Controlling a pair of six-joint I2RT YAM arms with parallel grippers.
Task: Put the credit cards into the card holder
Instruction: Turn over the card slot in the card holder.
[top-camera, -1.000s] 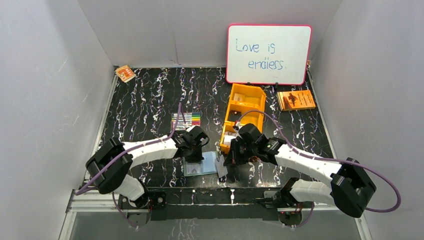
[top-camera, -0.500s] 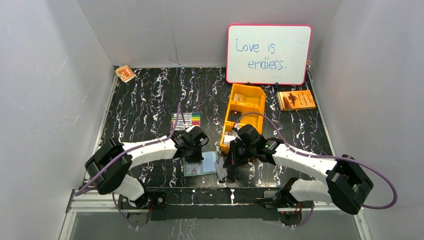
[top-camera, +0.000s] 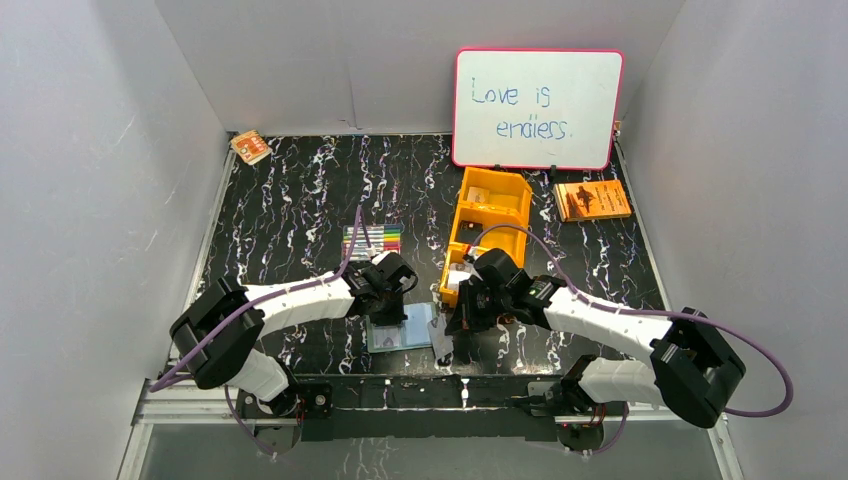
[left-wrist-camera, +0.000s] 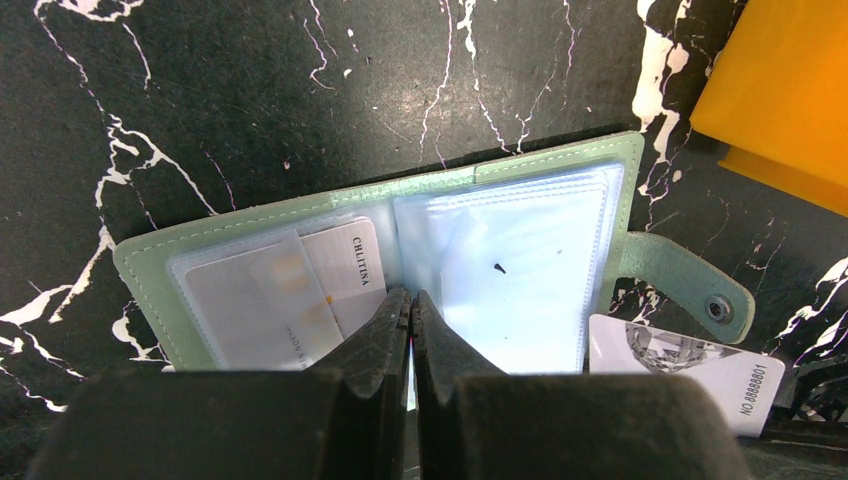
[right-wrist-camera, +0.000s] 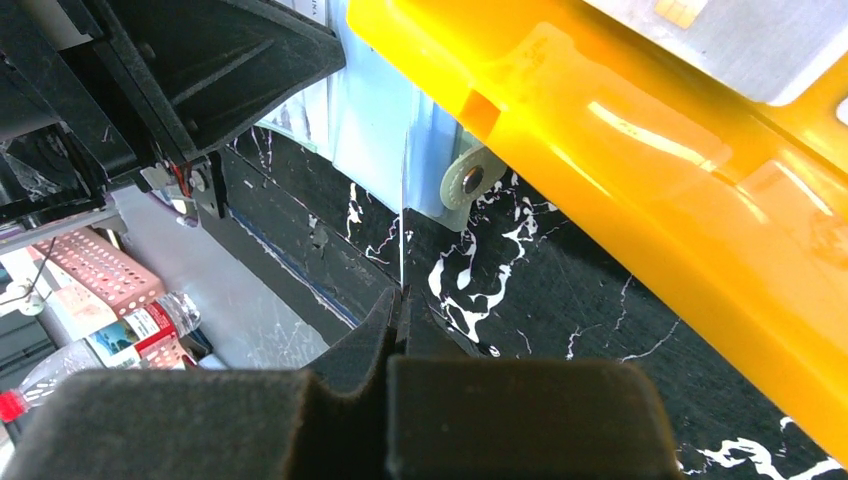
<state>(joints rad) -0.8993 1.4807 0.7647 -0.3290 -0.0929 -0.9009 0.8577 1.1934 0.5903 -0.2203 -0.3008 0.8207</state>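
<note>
Card holder (left-wrist-camera: 520, 250) is lying open and flat on the worktop (left-wrist-camera: 250, 100) at the near edge, between the two arms. Its long axis is running left to right, slightly skewed, with the side tab (left-wrist-camera: 680, 285) pointing toward the orange bin (right-wrist-camera: 620, 170). You're pressing the left pincer (left-wrist-camera: 410, 300), jaws fully together, onto the fold between the two pages; whether a sleeve is nipped in there, can't tell. You're holding one credit card (left-wrist-camera: 680, 365) in the right pincer (right-wrist-camera: 400, 295), jaws clamped on one edge, so the right wrist view is showing it edge-on as a thin pale line. It's hanging just beside the tab, long axis roughly square to the holder's. Tucked cards (left-wrist-camera: 290, 300) are already sitting in the left page, and a grey card (right-wrist-camera: 720, 30) is lying in the bin. Judging handling: the card is looking light, stiff and slick, so it's likely twisting in a narrow pinch; you're best gripping across a short end, leaving most of the length free. The holder is looking soft and light, probably sliding unless you're pinning it.
</note>
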